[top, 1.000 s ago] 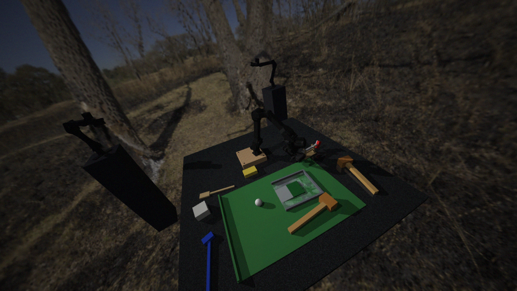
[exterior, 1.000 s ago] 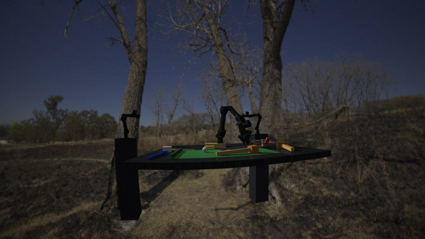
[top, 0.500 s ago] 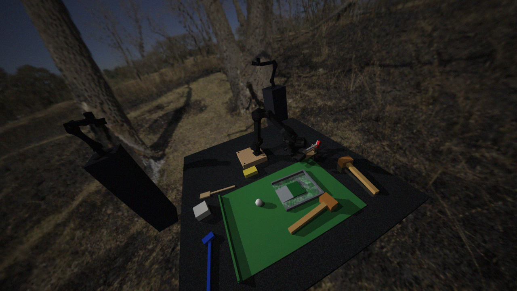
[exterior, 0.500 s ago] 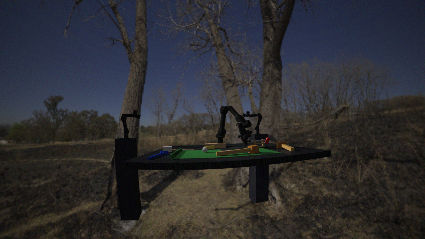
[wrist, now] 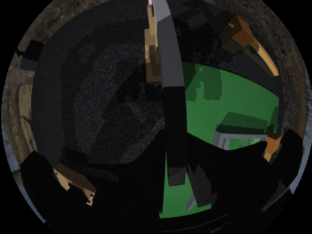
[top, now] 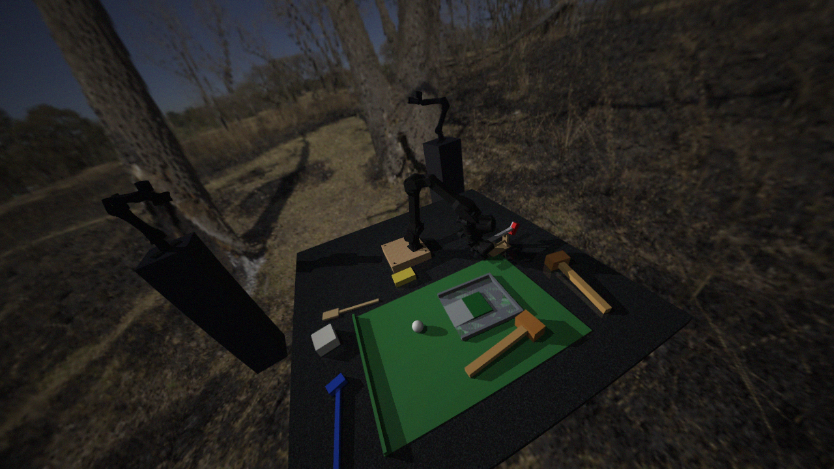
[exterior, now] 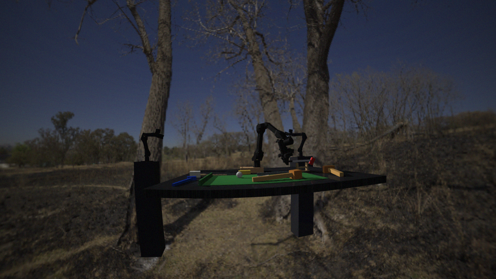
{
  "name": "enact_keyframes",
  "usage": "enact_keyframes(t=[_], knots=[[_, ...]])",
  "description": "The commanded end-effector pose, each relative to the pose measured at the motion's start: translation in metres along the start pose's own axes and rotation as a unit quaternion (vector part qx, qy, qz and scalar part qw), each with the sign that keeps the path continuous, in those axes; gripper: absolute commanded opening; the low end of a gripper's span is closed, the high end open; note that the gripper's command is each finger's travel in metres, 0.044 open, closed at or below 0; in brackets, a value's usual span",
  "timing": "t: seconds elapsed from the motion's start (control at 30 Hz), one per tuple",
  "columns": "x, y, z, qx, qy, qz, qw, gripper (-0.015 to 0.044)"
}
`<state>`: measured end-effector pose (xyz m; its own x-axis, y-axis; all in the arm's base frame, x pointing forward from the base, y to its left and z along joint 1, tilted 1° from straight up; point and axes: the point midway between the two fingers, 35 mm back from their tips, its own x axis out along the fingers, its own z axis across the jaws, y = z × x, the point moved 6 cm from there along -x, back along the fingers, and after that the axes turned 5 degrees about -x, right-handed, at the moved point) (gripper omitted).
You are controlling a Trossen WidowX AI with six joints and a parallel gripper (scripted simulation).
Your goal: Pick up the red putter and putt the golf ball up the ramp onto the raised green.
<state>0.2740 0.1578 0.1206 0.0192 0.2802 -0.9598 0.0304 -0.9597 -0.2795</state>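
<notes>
Pinching the red putter [top: 505, 232], the gripper [top: 487, 245] holds its shaft pointing away from the green mat [top: 431, 373].

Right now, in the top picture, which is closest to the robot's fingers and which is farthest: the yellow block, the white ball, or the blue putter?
From the fingers, shut on the red putter at the table's back:
1. Yellow block, beside the arm's base.
2. White ball, mid-mat on the green.
3. Blue putter, at the table's front-left edge.

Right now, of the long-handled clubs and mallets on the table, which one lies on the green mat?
The big wooden mallet, its head beside the grey ramp frame. The other wooden mallet, the blue putter and the red putter in the tool are off the mat.
</notes>
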Motion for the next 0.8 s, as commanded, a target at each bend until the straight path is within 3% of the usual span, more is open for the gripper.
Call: enact_keyframes(t=[0.0, 0.33, 0.77], knots=[[-0.027, -0.008, -0.002, -0.003, 0.006, -0.006, 1.000, 0.0000], [-0.066, -0.016, 0.002, -0.003, 0.006, -0.006, 1.000, 0.0000], [-0.077, 0.043, -0.024, 0.120, 0.033, 0.018, 0.992, 0.0000]])
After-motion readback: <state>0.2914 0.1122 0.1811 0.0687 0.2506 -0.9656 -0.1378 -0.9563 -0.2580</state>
